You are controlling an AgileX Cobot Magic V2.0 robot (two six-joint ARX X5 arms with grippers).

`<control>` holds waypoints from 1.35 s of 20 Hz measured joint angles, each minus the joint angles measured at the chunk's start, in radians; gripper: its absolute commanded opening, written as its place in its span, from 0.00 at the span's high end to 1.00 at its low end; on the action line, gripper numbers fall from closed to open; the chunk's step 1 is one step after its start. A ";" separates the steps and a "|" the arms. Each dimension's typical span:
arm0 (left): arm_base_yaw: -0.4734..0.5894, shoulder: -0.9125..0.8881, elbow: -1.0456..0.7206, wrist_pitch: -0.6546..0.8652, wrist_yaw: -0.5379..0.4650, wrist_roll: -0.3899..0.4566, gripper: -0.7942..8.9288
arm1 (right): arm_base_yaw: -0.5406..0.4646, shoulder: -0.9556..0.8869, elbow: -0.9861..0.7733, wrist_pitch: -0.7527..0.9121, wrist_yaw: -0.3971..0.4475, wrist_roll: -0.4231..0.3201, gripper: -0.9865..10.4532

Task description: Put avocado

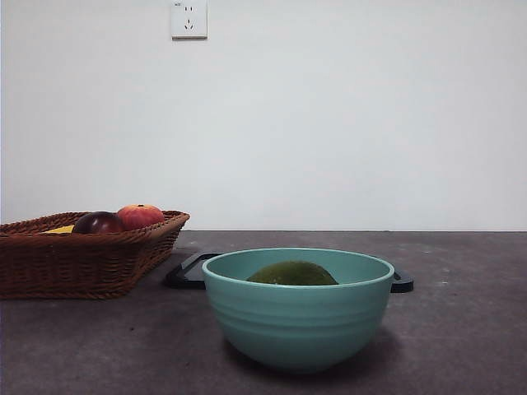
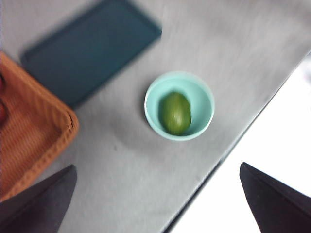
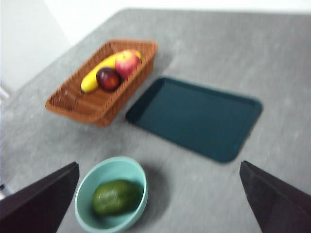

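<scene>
The olive-green avocado (image 1: 292,274) lies inside the teal bowl (image 1: 298,325) at the table's front; only its top shows over the rim in the front view. From above it shows whole, as the avocado (image 2: 175,113) in the bowl (image 2: 204,97) and the avocado (image 3: 115,196) in the bowl (image 3: 138,177). My left gripper (image 2: 158,201) hangs high over the table, open and empty, well off the bowl. My right gripper (image 3: 158,201) is also high, open and empty. Neither arm shows in the front view.
A wicker basket (image 1: 82,259) at the left holds a dark maroon fruit (image 1: 98,222), a red-orange apple (image 1: 140,216) and a banana (image 3: 99,72). A dark flat tray (image 3: 197,116) lies behind the bowl. The table's edge (image 2: 228,160) runs close to the bowl.
</scene>
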 measured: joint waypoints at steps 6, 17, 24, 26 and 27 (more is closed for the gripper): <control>0.000 -0.339 -0.228 0.106 -0.001 0.006 0.34 | 0.000 0.000 0.000 -0.028 0.000 0.000 0.36; 0.000 -0.373 -0.267 0.108 0.000 0.006 0.34 | 0.192 0.187 0.008 0.037 0.077 0.089 0.36; 0.000 -0.373 -0.267 0.108 -0.001 0.006 0.34 | 0.490 0.489 0.093 0.056 0.323 0.152 0.36; 0.000 -0.373 -0.267 0.108 -0.001 0.006 0.34 | 0.542 0.585 0.126 0.028 0.371 0.157 0.36; 0.000 -0.373 -0.267 0.108 0.000 0.006 0.34 | 0.563 0.630 0.143 0.010 0.393 0.158 0.37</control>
